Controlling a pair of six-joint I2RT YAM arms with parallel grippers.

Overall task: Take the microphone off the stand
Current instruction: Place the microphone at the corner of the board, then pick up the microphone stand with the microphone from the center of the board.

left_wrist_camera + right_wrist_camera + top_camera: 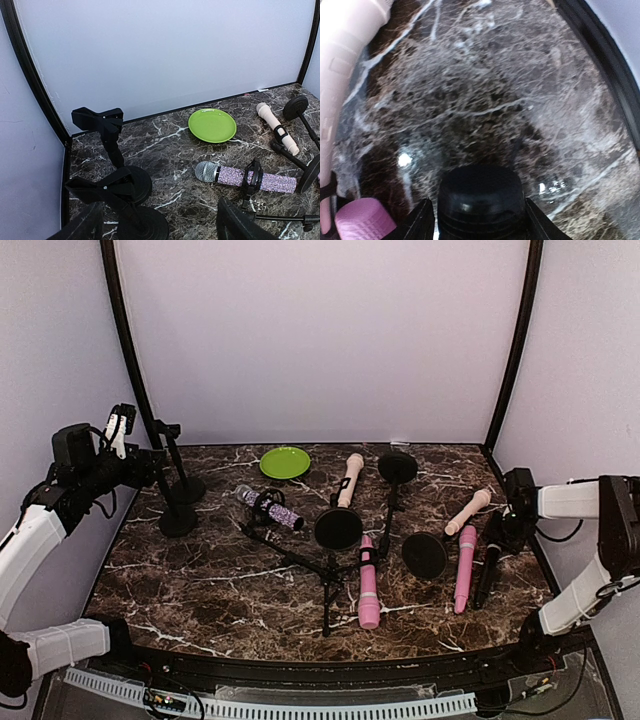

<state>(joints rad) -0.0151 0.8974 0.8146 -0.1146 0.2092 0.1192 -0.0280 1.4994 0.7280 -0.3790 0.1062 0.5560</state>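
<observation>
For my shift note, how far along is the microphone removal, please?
Done: two black clip stands are empty; a pink microphone and a beige microphone lie loose at right. In hand: the right gripper straddles a black microphone. Left: a glittery purple microphone sits in its black clip.

Diffuse overhead light leaves the pale enclosure walls (320, 330) evenly bright, with soft shadows. The right wrist view curves at its edges. Small glare spots mark the glossy dark marble tabletop (495, 90), and the near black cylindrical microphone end (481, 200) is blurred.
</observation>
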